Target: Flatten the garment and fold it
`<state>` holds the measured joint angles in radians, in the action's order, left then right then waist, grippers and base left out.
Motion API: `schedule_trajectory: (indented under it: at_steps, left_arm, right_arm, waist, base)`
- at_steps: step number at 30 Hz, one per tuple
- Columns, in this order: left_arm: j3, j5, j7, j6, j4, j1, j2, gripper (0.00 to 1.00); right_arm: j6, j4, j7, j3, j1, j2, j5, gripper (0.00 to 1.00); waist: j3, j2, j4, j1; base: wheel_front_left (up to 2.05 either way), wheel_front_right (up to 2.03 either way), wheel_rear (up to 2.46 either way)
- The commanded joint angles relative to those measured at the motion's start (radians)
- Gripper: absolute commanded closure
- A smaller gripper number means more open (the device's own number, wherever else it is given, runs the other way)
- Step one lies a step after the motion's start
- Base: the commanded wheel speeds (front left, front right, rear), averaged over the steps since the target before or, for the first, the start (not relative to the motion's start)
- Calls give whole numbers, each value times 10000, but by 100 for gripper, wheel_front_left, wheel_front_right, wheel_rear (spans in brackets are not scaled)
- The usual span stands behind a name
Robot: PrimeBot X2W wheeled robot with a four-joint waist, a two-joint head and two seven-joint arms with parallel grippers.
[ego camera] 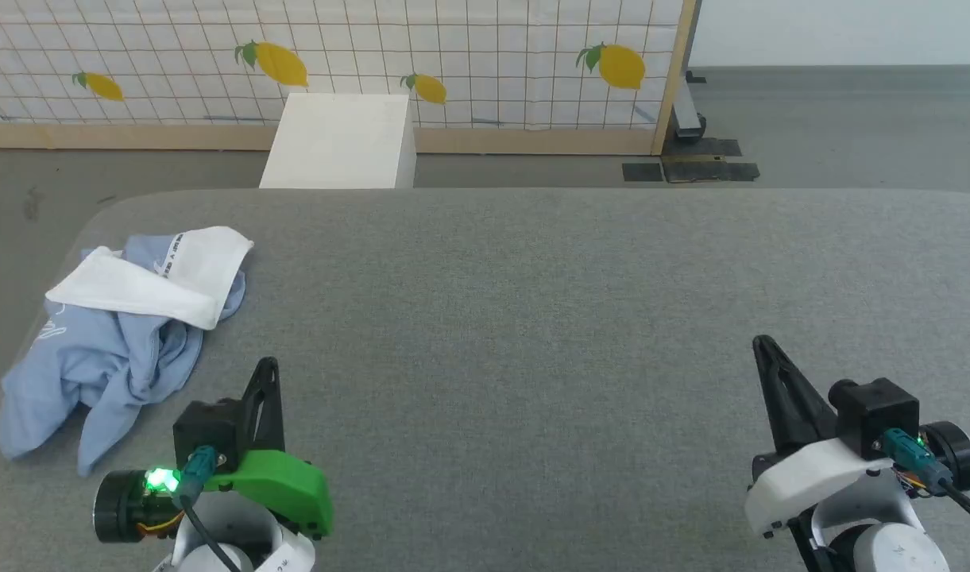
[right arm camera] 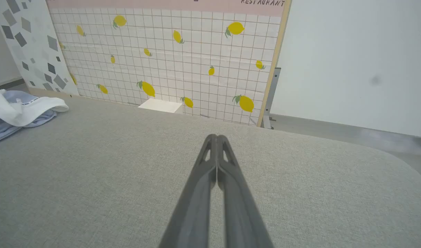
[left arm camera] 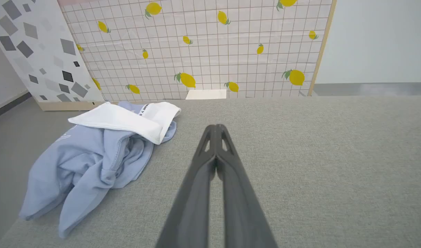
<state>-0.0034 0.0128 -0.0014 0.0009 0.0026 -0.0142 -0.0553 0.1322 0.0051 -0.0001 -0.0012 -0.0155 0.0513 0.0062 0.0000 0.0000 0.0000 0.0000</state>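
The table (ego camera: 532, 302) holds the shirt (ego camera: 111, 349), crumpled at its left edge, long axis near-to-far. The left claw (ego camera: 268, 367), clenched empty, is near it, shirt lying ahead-left; the right claw (ego camera: 763, 344), also clenched, is well apart.

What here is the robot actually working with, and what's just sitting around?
For the job:
the garment, crumpled at the left end of the grey table
the left hand and right hand, both shut, empty

Just lying about:
the white box behind the table
the lemon-patterned screen
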Motion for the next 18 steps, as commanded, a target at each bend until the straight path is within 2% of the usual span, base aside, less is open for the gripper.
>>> schedule_trajectory:
  at_steps: [1, 18]
  left_arm:
    - [34, -128, 14, -9, -26, 142, 51, 100]
    - [34, -128, 14, -9, -26, 142, 51, 100]
  right_arm:
    - [-15, -51, 1, 12, 155, -11, -62, 100]
    - [-15, -51, 1, 12, 155, -11, -62, 100]
  waist:
    - [0, 0, 0, 0]
    - [0, 0, 0, 0]
  base:
    - [0, 0, 0]
    - [0, 0, 0]
